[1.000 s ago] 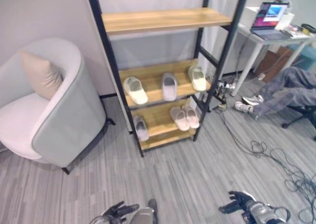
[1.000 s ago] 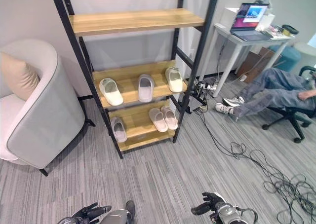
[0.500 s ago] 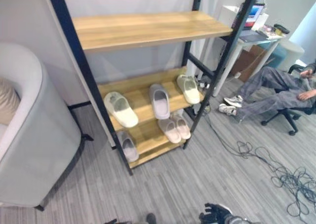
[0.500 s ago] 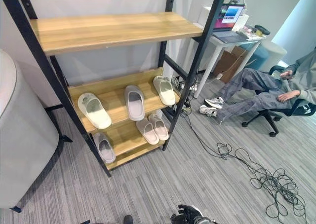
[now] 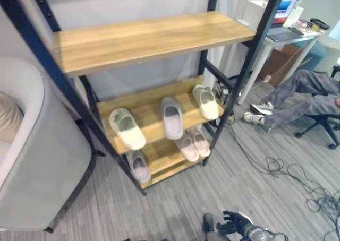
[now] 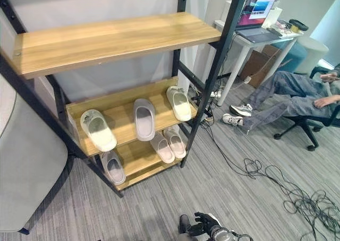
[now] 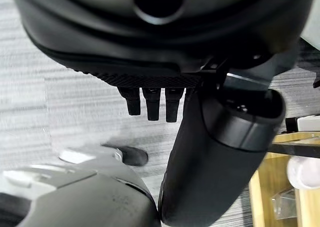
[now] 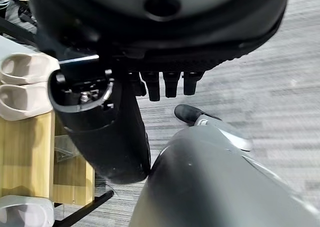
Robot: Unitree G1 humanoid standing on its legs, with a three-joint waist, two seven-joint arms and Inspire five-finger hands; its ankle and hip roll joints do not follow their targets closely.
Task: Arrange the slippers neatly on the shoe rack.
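Grey striped carpet floor [image 6: 159, 198], pale wall behind. Black-framed shoe rack [image 6: 212, 76] w/ wooden shelves; top shelf [image 6: 106, 36] bare. Middle shelf: pale green slipper [image 6: 98, 129] at left end, grey slipper [image 6: 144, 118] mid, another pale green slipper [image 6: 179, 103] at right end, all well apart. Bottom shelf: lone grey slipper [image 6: 113, 167] at left, pinkish pair [image 6: 168, 144] side by side, touching, toward right. Light armchair [image 5: 42, 161] left of rack, cut off by frame edge. White desk [image 6: 255, 39] w/ open laptop [image 6: 256, 19] to the right; seated person's legs [image 6: 276, 95] on office chair, partly cut off. Loose cables [image 6: 287, 193] on carpet.

Right hand [image 6: 208, 226] low at frame edge, fingers relaxed, holding nothing. Left hand [image 7: 152, 103] in own wrist view, fingers straight, empty
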